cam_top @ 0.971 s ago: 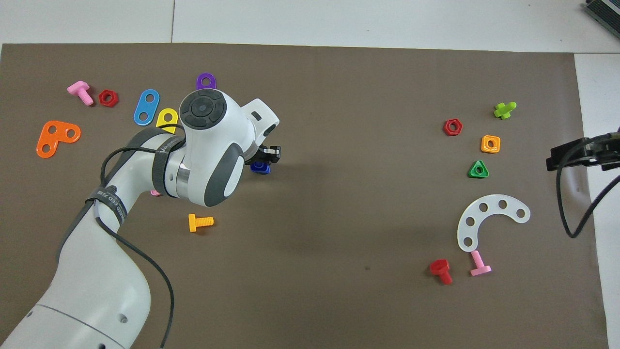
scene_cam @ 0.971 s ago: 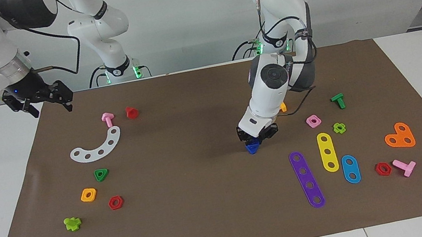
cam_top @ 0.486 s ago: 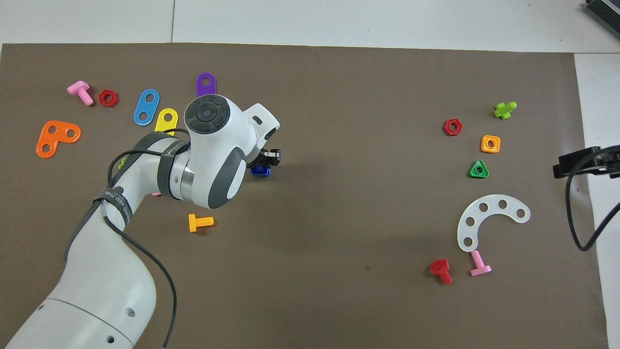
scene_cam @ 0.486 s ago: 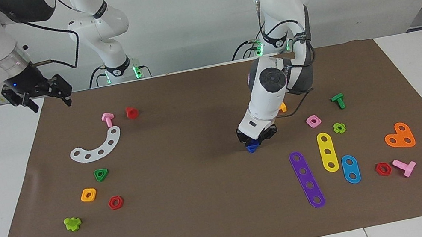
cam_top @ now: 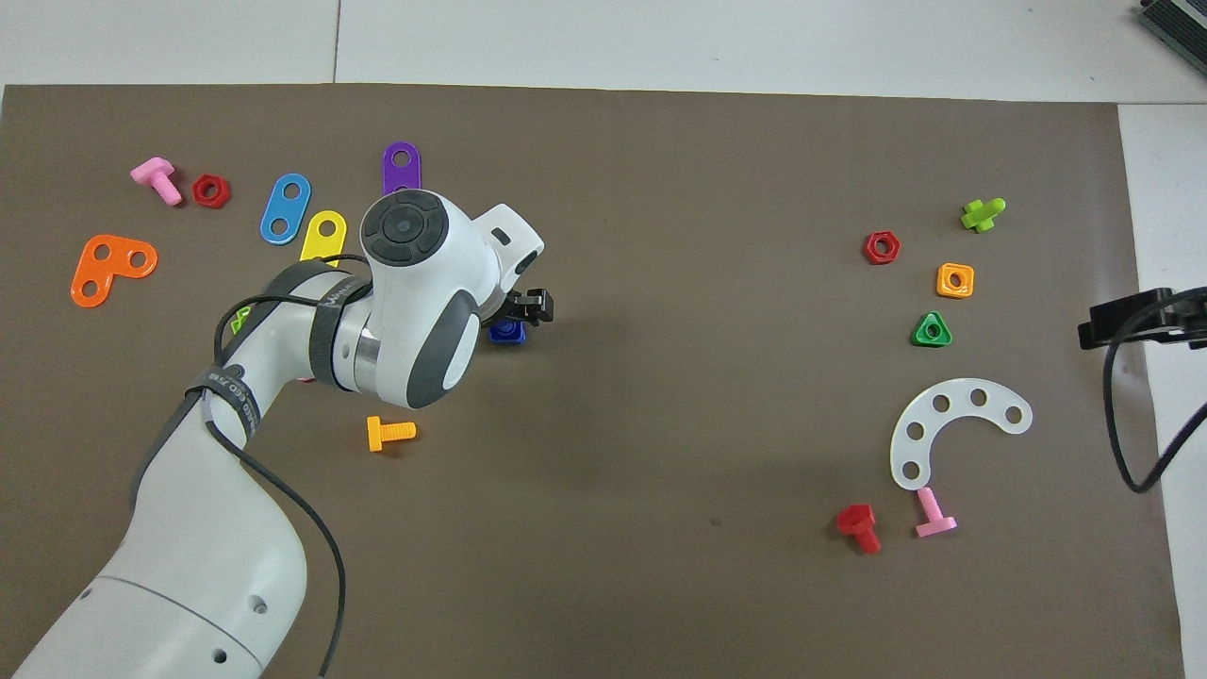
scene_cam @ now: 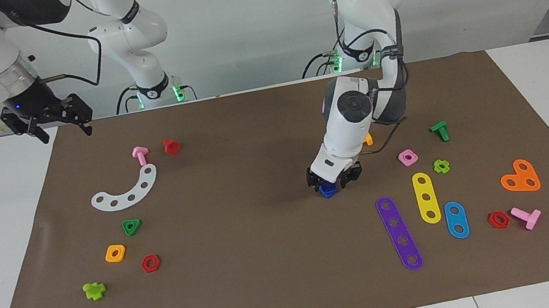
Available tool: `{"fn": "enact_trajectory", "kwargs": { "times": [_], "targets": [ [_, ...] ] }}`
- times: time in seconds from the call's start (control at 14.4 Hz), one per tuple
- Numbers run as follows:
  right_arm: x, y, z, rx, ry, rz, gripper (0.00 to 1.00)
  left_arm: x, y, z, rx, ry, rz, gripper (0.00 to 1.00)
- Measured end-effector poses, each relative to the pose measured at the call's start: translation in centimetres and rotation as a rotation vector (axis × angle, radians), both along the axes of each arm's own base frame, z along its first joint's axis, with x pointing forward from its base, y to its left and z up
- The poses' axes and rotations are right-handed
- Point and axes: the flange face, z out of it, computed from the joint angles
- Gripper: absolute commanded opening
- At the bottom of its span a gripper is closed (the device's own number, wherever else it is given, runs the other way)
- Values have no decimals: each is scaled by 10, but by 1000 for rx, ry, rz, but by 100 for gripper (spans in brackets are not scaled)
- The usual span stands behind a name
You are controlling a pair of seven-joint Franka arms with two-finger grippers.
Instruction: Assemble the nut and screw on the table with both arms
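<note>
On the table (scene_cam: 299,296), left gripper (scene_cam: 334,180) straddles the screw (scene_cam: 327,190).

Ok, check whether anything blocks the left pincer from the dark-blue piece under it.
Nothing visible does. The left pincer is down right over the dark-blue piece on the mat. The closest other parts, the orange screw and purple strip, lie apart.

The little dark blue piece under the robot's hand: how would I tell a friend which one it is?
Start at the brown mat and find the left arm's hand, low near the middle. The dark blue piece sits on the mat right under that hand. It is the only dark blue part; the nearby orange screw and purple strip lie apart, untouched.
</note>
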Motion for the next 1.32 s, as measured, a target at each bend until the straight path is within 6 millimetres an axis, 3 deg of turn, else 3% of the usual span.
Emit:
{"fn": "enact_trajectory", "kwargs": {
  "times": [0.14,0.35,0.49,0.62,0.83,0.97,1.18,1.32],
  "targets": [
    [0,1,0,0,0,1,100,4,0,7,-5,-12,3,100],
    [0,1,0,0,0,1,100,23,15,40,5,9,27,100],
    [0,1,0,0,0,1,100,51,59,72,0,2,85,100],
    [0,1,0,0,0,1,100,69,118,102,-7,-7,122,100],
    [0,1,0,0,0,1,100,73,206,141,-12,0,158,100],
    [0,1,0,0,0,1,100,68,256,156,-16,-2,169,100],
    [0,1,0,0,0,1,100,47,303,166,46,16,159,100],
    [0,1,0,0,0,1,100,34,305,180,95,32,136,100]
  ]
}}
